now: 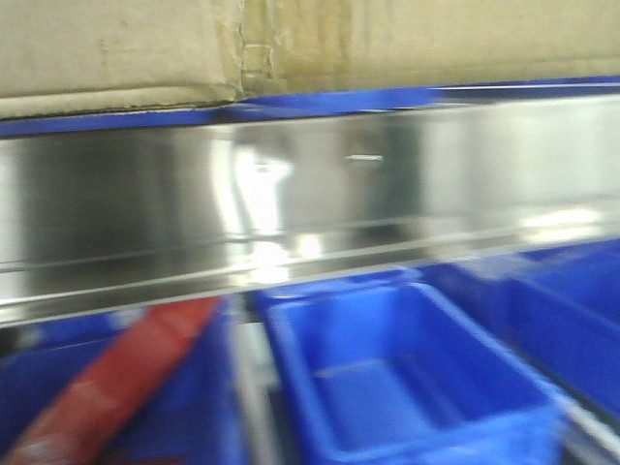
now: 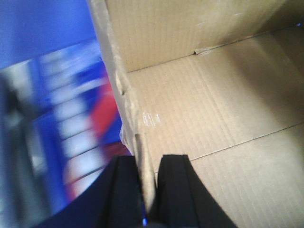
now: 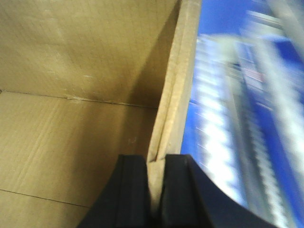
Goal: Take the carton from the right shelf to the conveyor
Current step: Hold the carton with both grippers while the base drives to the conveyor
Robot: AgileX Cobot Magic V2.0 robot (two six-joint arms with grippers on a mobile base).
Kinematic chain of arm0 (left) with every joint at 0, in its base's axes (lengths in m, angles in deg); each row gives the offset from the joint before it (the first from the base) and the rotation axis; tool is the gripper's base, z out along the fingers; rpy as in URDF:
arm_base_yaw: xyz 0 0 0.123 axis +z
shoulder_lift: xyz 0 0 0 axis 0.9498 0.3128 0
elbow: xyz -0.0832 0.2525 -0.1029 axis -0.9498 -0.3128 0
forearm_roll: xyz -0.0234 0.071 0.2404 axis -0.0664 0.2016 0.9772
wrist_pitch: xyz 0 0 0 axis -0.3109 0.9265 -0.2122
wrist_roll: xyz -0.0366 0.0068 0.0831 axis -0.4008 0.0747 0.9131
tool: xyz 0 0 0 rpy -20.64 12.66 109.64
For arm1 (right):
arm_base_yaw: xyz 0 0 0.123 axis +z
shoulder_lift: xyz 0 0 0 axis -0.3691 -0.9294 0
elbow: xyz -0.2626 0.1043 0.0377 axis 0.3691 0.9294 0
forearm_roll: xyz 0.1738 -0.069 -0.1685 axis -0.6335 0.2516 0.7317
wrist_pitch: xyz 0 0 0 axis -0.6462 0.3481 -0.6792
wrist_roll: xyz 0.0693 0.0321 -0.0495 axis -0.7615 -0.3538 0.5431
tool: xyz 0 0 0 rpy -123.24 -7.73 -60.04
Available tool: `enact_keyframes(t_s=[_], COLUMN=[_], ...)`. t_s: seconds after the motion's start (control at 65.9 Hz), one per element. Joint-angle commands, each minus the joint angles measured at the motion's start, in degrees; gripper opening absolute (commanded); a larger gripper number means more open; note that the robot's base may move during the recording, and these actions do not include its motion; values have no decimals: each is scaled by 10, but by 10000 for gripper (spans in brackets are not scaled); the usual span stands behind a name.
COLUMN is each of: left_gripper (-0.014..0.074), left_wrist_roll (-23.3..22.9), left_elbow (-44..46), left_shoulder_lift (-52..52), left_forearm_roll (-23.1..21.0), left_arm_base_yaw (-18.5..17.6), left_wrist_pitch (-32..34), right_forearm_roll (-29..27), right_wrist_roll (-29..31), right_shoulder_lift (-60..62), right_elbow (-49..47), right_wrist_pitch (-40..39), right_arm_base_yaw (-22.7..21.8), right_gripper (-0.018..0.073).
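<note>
1 carton is pinched at 2 side walls: L fingers & R fingers narrowed onto cardboard.

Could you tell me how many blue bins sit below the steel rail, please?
3: the left bin, the centre bin, and the right bin, cut off by the frame. Blur may hide more.

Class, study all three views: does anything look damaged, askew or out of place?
The carton looks worn: its wall edge in the left jaws is ragged, with tape residue beside it. Under the shelf rail, a red object lies slanted in the left blue bin; blur hides what it is.
</note>
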Motion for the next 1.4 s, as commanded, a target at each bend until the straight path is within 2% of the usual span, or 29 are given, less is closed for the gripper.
enact_keyframes(t_s=[0.0, 1.381], left_gripper=[-18, -18], left_wrist_roll=[7, 7], left_elbow=[2, 2], left_shoulder_lift=[-7, -7], left_forearm_roll=[-29, -24], left_arm_base_yaw=[-6, -6], left_wrist_pitch=[21, 21], right_forearm_roll=[-5, -5], right_wrist_roll=[10, 10], right_shoulder_lift=[5, 5], right_elbow=[-3, -3], right_wrist_pitch=[-38, -38], right_arm_base_yaw=[3, 3], right_gripper=[-72, -72])
